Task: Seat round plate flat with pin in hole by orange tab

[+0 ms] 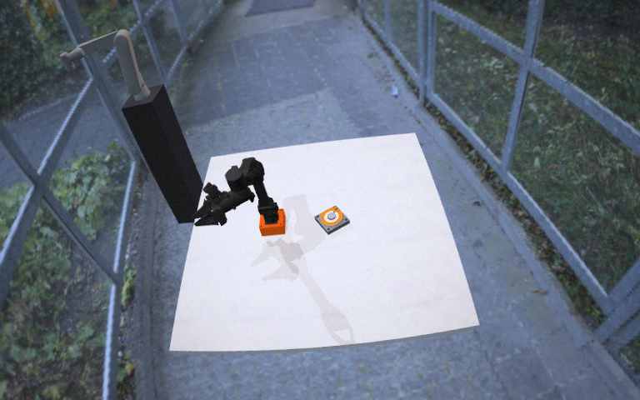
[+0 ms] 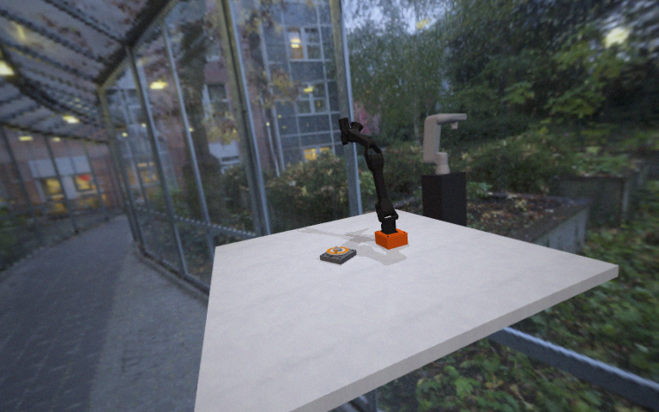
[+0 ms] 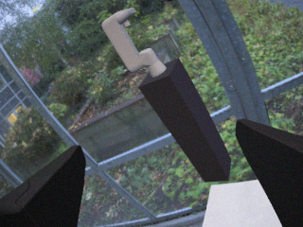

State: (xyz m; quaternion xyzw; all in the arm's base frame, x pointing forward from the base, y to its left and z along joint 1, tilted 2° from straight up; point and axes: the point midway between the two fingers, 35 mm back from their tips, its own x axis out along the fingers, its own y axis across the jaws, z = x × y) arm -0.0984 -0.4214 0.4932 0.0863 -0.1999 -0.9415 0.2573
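Black gripper (image 1: 207,217) gapes wide — nothing between its fingers, well apart from the round plate (image 1: 331,216).

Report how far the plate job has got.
Nothing looks done. The gripper is open and empty, raised high and pointing away from the base. The plate sits untouched on its post. Everything is left: reach it, turn the tab's hole over the pin, let go.
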